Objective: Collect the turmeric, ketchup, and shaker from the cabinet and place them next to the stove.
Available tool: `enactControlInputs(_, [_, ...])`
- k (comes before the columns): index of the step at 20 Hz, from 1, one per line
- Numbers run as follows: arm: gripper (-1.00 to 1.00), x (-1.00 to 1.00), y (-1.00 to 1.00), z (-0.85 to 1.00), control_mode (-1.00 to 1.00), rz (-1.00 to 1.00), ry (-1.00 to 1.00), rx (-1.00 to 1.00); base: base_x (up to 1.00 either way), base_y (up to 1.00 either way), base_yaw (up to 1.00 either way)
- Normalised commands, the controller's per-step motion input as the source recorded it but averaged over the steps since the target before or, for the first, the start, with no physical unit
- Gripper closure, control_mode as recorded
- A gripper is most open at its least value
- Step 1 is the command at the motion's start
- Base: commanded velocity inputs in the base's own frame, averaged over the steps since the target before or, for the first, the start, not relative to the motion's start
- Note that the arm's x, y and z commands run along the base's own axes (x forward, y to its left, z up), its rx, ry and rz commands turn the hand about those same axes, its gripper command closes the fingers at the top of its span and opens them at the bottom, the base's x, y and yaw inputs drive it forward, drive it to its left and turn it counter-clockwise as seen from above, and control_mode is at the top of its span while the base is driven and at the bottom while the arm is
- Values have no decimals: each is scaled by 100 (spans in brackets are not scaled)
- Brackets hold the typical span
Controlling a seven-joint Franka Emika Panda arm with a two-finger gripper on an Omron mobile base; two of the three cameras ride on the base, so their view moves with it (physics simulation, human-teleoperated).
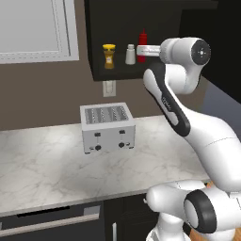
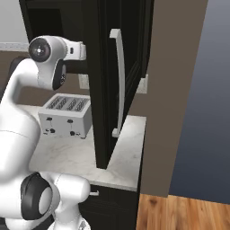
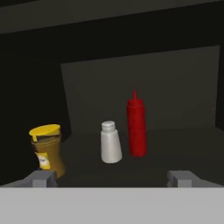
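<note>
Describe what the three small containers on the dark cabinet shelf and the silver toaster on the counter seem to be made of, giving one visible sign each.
Tall red pointed-nozzle ketchup bottle: probably soft plastic; uniform matte red.
Small white-grey round-topped shaker: possibly ceramic or plastic; smooth, opaque, dull sheen.
Short amber turmeric jar with yellow cap: likely glass or clear plastic; tinted body, solid cap.
Boxy silver four-slot toaster: apparently brushed metal; grey sheen, black knobs.

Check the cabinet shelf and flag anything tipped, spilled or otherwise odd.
Nothing stands out. The turmeric, shaker and ketchup all stand upright and apart on the cabinet shelf, with no spill. The open pincer touches none.
</note>
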Motion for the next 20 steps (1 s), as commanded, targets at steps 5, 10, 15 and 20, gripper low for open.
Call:
enactControlInputs(5, [-100, 41, 0, 4, -100, 0, 2, 0, 0, 0, 0])
enactControlInputs(10, [-100, 35, 0, 2, -100, 0, 0, 0, 0, 0, 0])
enactControlInputs(15, [-100, 34, -3, 0, -100, 0, 0, -3, 0, 0, 0])
enactControlInputs(20, [-100, 33, -17, 0, -100, -2, 0, -6, 0, 0, 0])
